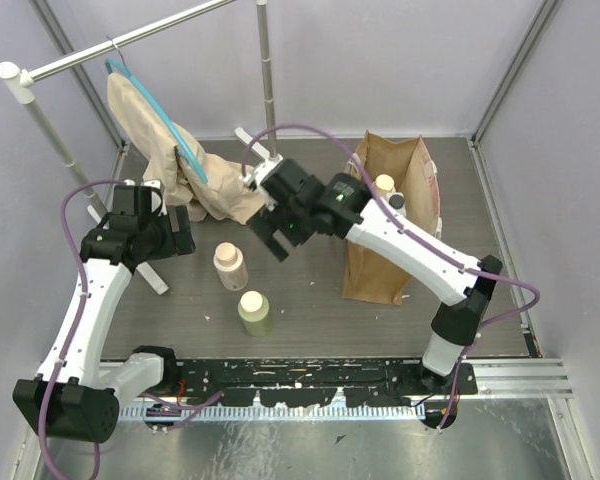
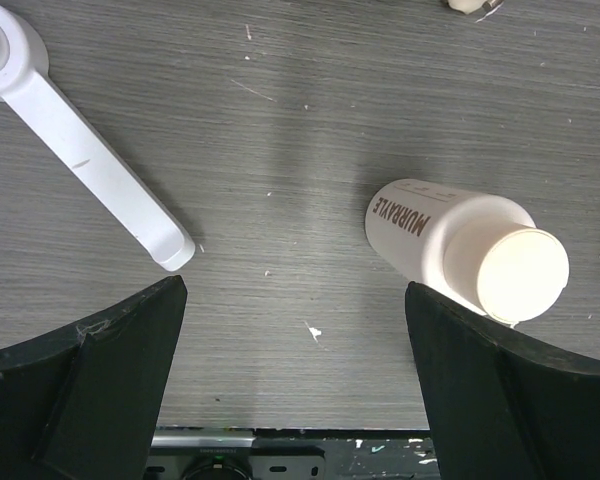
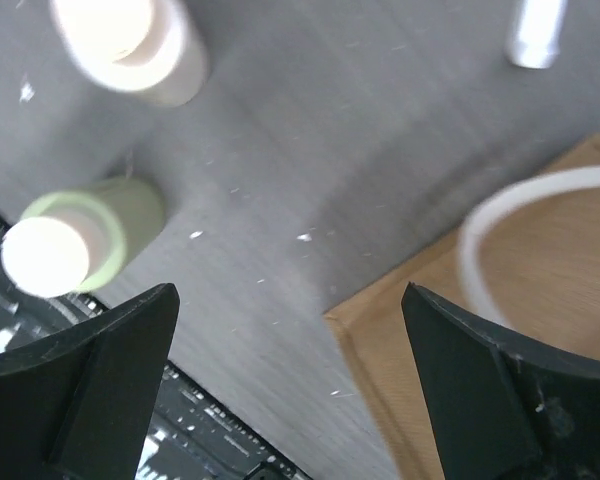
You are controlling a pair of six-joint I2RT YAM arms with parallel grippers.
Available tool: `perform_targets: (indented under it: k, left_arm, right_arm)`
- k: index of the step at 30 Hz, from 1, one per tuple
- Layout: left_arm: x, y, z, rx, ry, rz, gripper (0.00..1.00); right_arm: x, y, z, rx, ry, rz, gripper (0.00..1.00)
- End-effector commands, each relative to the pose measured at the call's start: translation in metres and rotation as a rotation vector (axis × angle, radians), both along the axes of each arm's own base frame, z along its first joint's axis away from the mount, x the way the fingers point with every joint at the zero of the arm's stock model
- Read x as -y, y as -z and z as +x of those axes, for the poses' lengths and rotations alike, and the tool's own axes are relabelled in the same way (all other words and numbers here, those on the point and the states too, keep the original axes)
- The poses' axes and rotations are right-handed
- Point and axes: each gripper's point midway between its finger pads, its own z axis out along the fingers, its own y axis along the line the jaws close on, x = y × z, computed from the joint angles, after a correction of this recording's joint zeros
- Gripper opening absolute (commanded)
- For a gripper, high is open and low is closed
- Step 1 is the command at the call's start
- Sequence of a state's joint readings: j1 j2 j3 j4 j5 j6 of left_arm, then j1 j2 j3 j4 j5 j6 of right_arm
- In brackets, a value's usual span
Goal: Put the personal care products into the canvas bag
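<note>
Right hand (image 1: 272,244) wide open, holding nothing, up over the grey desk (image 1: 310,300) beside the tall brown canvas bag (image 1: 375,268). Left hand (image 2: 295,290) open too. Small round beige bottle (image 1: 230,266) and yellowish round bottle (image 1: 254,313) standing on desk. Could tip one over by bumping its cap.

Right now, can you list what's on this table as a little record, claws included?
bag: upright, right side
in bag: cream-cap bottle, dark-cap bottle
outside bag: beige bottle, yellowish bottle, both upright
left gripper: open, empty, near beige bottle
right gripper: open, empty, between outside bottles and bag
</note>
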State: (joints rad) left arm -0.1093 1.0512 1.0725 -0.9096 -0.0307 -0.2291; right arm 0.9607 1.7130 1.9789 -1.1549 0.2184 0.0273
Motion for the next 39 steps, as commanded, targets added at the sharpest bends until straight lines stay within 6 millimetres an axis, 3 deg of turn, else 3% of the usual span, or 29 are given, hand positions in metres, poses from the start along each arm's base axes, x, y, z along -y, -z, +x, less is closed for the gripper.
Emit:
perform_targets:
  k: [1,6,12,22,39]
  left_arm:
    - [0.001,0.009,0.001,-0.011,0.002,-0.007,0.98]
    - [0.000,0.013,0.004,-0.014,-0.010,0.000,0.98]
    - [-0.006,0.014,0.004,-0.012,-0.020,0.028,0.98]
    - [-0.005,0.016,-0.004,-0.016,-0.017,0.022,0.98]
    - [-0.009,0.013,-0.010,-0.008,-0.029,0.031,0.98]
  right_arm:
    - [-0.044,-0.008,-0.046,-0.016,-0.178,0.135,1.00]
    - [-0.079,0.014,-0.091,-0.084,-0.299,0.141,1.00]
    - [-0.096,0.043,-0.119,-0.169,-0.359,0.104,1.00]
    - [-0.106,0.089,-0.112,-0.219,-0.337,-0.015,1.00]
    - [-0.100,0.154,-0.116,-0.322,-0.332,-0.185,1.00]
